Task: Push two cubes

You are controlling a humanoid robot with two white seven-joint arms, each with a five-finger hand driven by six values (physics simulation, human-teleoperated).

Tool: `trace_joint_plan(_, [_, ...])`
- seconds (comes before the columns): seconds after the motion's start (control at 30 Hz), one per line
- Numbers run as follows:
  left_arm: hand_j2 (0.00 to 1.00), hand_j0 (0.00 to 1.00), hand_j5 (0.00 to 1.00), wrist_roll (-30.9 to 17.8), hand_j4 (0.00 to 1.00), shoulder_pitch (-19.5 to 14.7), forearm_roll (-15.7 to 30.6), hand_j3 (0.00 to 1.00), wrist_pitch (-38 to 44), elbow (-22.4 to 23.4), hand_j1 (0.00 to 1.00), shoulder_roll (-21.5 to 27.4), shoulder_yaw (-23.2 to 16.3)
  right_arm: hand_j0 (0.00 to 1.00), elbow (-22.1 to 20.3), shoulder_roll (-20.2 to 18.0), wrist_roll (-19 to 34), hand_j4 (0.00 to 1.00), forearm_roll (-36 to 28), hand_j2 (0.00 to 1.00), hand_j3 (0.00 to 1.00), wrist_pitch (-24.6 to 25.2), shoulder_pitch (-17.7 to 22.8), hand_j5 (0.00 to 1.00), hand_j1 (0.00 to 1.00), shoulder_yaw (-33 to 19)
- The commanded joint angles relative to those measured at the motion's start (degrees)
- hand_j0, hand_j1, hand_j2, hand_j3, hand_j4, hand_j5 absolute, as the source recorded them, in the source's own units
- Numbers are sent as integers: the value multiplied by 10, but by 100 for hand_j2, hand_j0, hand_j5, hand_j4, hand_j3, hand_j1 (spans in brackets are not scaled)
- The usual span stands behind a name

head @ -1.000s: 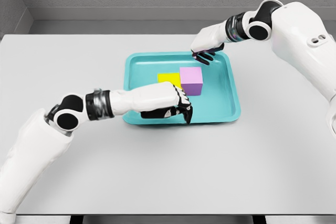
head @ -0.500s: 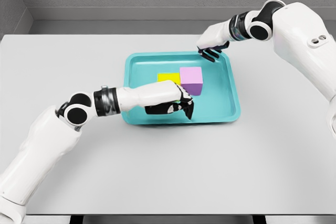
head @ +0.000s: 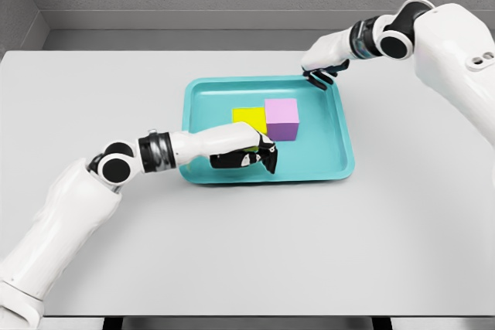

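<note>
Teal and glossy, the shallow rectangular tray (head: 344, 141) lies near the middle of a matte pale grey table (head: 247, 245), its raised rim rounded at the corners. Two smooth, sharp-edged cubes stand inside it, touching side by side: the yellow cube (head: 248, 117) on the left, the pink cube (head: 281, 118) on the right and reaching higher in the picture. The tray floor to the right of the pink cube and behind both cubes is bare.

From the head view, the left hand (head: 246, 157) sits inside the tray just in front of the yellow cube, its dark fingers curled under with nothing gripped; whether it touches the cube cannot be told. The right hand (head: 323, 73) hangs at the tray's far right corner, fingers curled downward over the rim, holding nothing, well apart from both cubes.
</note>
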Motion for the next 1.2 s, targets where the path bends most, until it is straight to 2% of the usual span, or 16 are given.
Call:
trace_joint_plan(0.0, [33,33,33,0,33,-3,5,33,1,7,33,-4,0,13,-4,-3,0,13,-1,13,13,-1,0,13,13,-1])
trace_joint_plan(0.53, [33,33,33,0,33,-12,4,33,1,44,33,-13,0,13,-7,-1,0,13,-1,13,13,-4,1,13,13,0])
trace_joint_plan(0.8, [33,33,33,0,33,-13,4,33,1,48,33,-16,0,13,-10,-2,0,13,-1,13,13,-4,2,13,13,0])
trace_joint_plan(1.03, [33,33,33,0,33,-13,4,33,1,48,33,-15,1,13,-100,-60,0,13,-2,13,13,-6,7,13,13,2])
trace_joint_plan(1.17, [33,33,33,0,33,-13,4,33,1,51,33,-16,1,14,-113,-79,0,14,-3,14,14,-6,11,14,14,10])
